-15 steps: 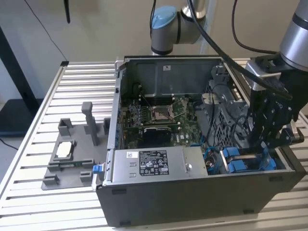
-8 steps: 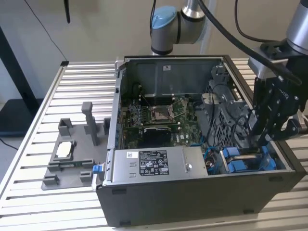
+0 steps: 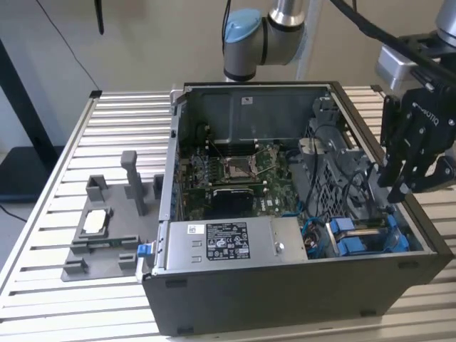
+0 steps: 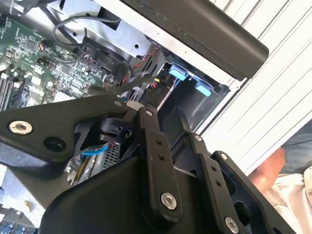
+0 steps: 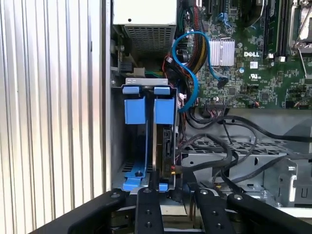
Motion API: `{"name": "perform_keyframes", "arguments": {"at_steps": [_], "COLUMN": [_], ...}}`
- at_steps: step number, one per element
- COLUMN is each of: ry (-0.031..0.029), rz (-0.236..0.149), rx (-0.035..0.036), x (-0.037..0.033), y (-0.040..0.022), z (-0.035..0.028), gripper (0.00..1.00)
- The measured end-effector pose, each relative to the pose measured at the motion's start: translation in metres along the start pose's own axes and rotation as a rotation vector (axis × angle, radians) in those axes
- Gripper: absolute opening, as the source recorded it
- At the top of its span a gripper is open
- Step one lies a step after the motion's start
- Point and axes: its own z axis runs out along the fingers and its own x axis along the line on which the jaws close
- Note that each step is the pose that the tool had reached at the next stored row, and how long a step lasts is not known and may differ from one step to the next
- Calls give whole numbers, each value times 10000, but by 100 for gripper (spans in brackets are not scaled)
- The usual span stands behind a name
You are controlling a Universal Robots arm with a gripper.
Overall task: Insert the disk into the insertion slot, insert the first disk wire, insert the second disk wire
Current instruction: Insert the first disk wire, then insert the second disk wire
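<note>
Disk (image 5: 165, 141) looks to sit on edge inside the insertion slot (image 5: 146, 81), under one of the two blue tabs (image 5: 164, 111). It's prob seated, but the angle is poor, so not certain.

Handling, as a judgement: rigid metal, dense for its size, no flex, shock-sensitive. The flat faces would slip, so take it by the blue carrier edges, not the label face or the connector end.

Beside the bay a blue cable (image 5: 187, 58) loops past, and black cables (image 5: 229, 146) drape over the grey cage. These are likely limp w/ stiff plugs, so best gripped at the plug body. Can't tell which are the disk's wires, or whether any is plugged in.

Hand (image 3: 400, 184) hangs over the slot's corner of the case (image 3: 285, 292), at the exterior view's right. Fingers are apart.

Further out are the power supply box (image 3: 228, 246) and the motherboard (image 3: 235, 174), all on the slatted bench (image 3: 43, 214).
</note>
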Motion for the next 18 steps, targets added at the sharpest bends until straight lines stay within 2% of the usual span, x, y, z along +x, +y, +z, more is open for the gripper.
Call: {"name": "perform_keyframes", "arguments": {"at_steps": [4, 13, 15, 18], "ry": [-5, -173, -229, -408], "rz": [-1, 3, 4, 7], "rx": [0, 9, 11, 19], "x": [-29, -127, -142, -157], "y": [-3, -45, -63, -87], "z": [-76, -78, -78, -78], "gripper": [33, 33, 33, 33]}}
